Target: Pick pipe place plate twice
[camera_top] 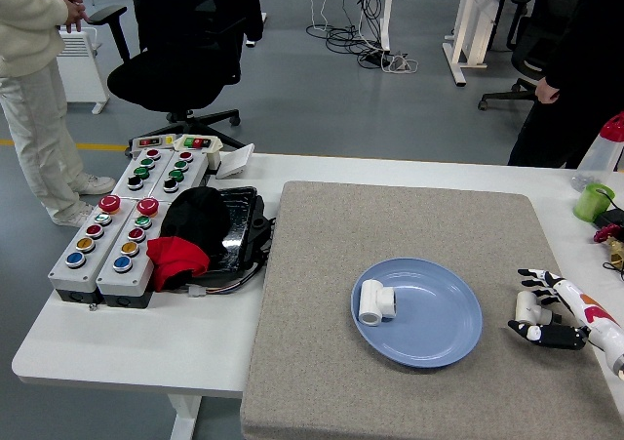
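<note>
Your right hand [551,308] enters at the right edge of the grey mat [322,362]; its fingers [538,277], still partly open, are closing about the second white pipe fitting [527,306], which stands upright on the mat between fingers and thumb; contact looks made, though whether the fitting is clear of the mat cannot be told. The fitting sits just beside the right rim of the blue plate [444,333], not on it. The first pipe fitting [374,301], a white T-shaped piece, lies inside the plate against its left rim; the plate rests on the mat near the middle of its width. Your left hand does not show. At the table's left edge you have two grey button boxes [102,250] with coloured buttons; a black and red cloth bundle [190,235] lies over a black tray just beside them. A green cup [591,202] stands at the table's far right corner. A person in pale clothing [34,79] stands off the far left; another in dark clothing [575,69] stands beyond the far right.
</note>
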